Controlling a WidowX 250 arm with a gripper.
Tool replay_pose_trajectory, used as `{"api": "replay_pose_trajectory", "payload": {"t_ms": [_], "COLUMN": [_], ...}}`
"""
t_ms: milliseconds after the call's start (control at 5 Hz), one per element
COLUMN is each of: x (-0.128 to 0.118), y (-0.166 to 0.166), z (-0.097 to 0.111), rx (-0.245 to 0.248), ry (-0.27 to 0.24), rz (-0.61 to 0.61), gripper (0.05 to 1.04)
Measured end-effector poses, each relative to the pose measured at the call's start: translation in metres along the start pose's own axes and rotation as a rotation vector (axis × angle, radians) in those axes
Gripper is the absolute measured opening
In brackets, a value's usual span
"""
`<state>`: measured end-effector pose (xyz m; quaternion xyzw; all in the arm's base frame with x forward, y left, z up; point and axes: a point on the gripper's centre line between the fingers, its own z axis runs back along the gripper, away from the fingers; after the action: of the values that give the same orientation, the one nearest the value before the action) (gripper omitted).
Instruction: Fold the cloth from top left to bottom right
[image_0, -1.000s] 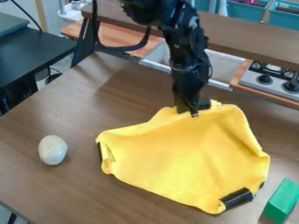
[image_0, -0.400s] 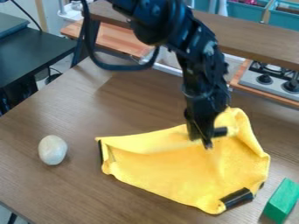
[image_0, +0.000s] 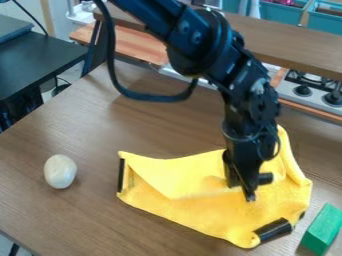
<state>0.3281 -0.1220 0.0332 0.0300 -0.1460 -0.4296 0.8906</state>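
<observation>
Camera view shows me the yellow cloth (image_0: 200, 212) half folded on the tabletop (image_0: 73, 220), the gripper (image_0: 242, 190) low over its right part with its fingers (image_0: 249, 186) pinching the folded-over corner, short of the black strip (image_0: 272, 230) at the lower right. If I let go here, I judge the fold would stop short or spring back, and if I drag too low, friction could tug the under layer along and bunch it; overshooting to the right might also carry the cloth into the green block (image_0: 322, 229) just beside that corner.
</observation>
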Motion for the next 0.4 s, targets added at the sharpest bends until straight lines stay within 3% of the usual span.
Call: {"api": "replay_pose_trajectory", "payload": {"t_ms": [400], "x": [0.012], "y": [-0.025], "z": [0.008], "rx": [-0.001], "ry": [-0.028], "rz": [-0.035], "gripper": [0.05]}}
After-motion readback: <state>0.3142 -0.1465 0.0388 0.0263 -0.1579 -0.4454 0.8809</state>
